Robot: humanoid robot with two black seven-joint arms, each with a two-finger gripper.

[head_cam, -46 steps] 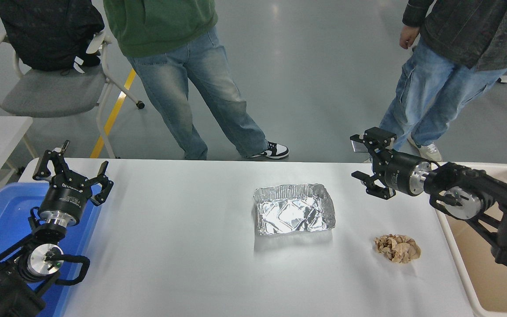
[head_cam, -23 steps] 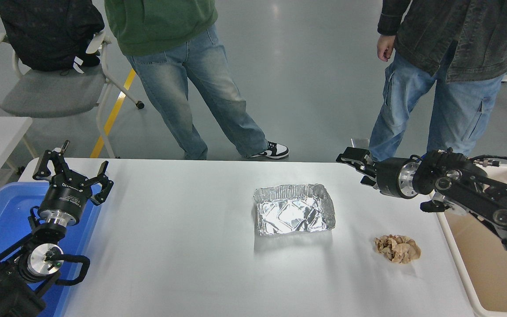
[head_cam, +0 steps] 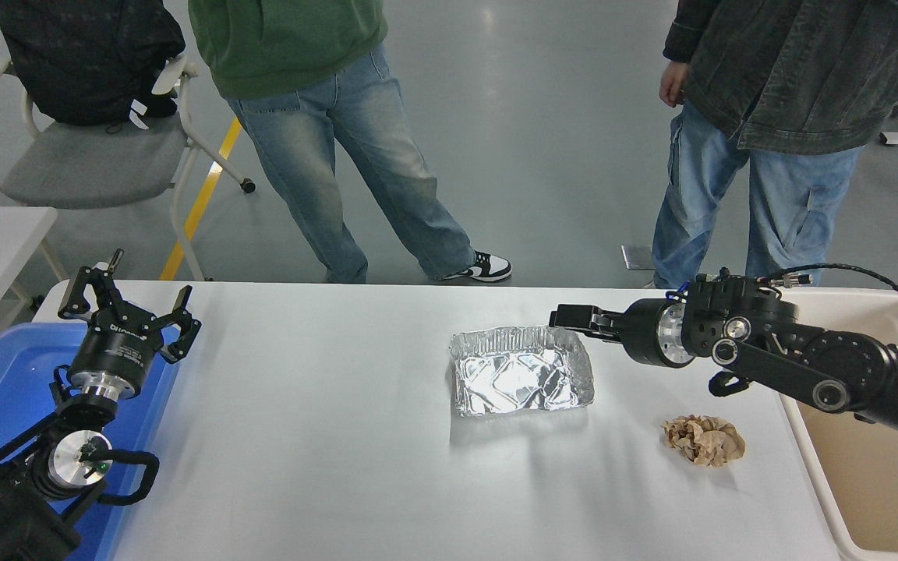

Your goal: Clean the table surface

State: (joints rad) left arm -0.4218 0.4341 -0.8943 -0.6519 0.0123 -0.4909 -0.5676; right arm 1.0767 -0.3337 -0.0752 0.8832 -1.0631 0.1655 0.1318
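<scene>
One right claw point(head_cam: 566, 317), prongs' gap unclear, low over the table surface point(head_cam: 324, 436) beside the foil tray point(head_cam: 521, 371).

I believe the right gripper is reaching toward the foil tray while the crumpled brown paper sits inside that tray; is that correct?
Not quite. In the head view the crumpled brown paper lies on the bare table surface, apart from the foil tray, nearer the robot and to the tray's right. The tray holds nothing. The rest stands: the right gripper is reaching toward the tray's far right corner.
</scene>
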